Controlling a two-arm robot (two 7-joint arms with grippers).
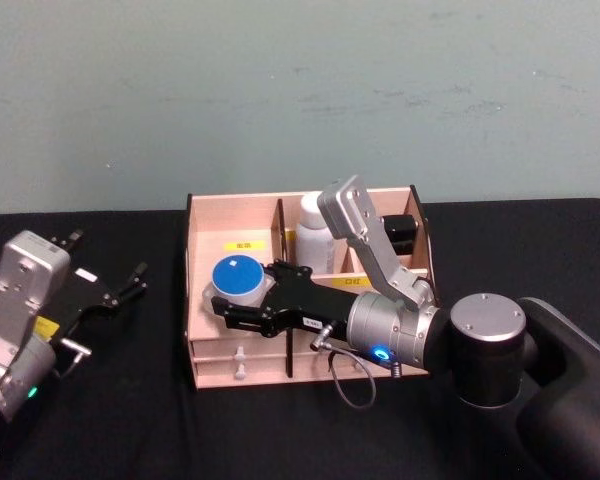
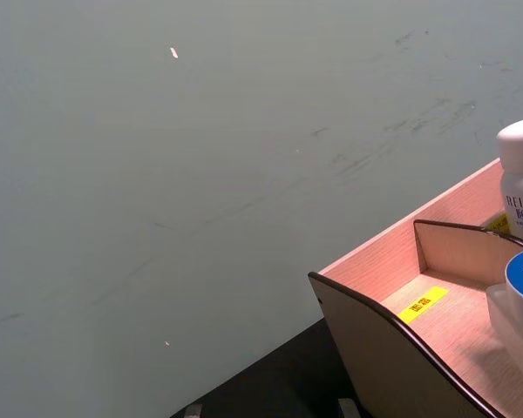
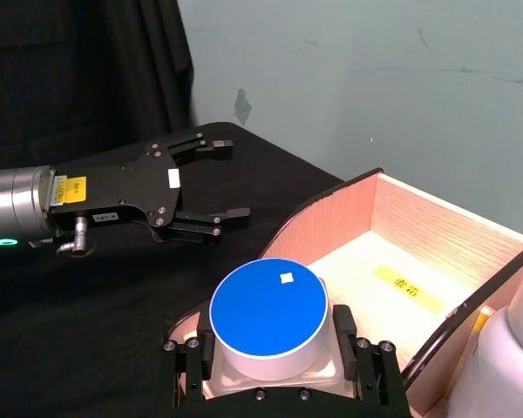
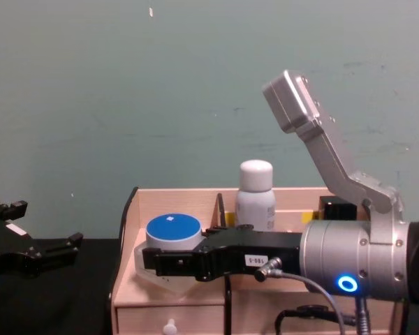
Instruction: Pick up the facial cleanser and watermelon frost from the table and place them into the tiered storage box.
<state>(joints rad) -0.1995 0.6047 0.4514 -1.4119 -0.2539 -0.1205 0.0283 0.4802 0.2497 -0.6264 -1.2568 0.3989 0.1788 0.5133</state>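
My right gripper (image 1: 235, 292) is opening around a round jar with a blue lid (image 1: 238, 274) and a clear base (image 3: 268, 313). The jar is in the front left compartment of the tiered storage box (image 1: 212, 215), beside a yellow label (image 3: 407, 288). I cannot tell whether the jar rests on the compartment floor. A white bottle (image 1: 313, 232) stands upright in a rear compartment (image 4: 255, 195). Which of the two is the facial cleanser or the watermelon frost I cannot tell. My left gripper (image 1: 105, 258) hangs open and empty to the left of the box (image 3: 231, 178).
The box stands on a black tablecloth (image 1: 130, 400) against a green wall. A dark small box (image 1: 400, 232) sits in the rear right compartment. Front drawers with knobs (image 1: 240, 352) face me. A grey cable (image 1: 352, 388) loops under my right wrist.
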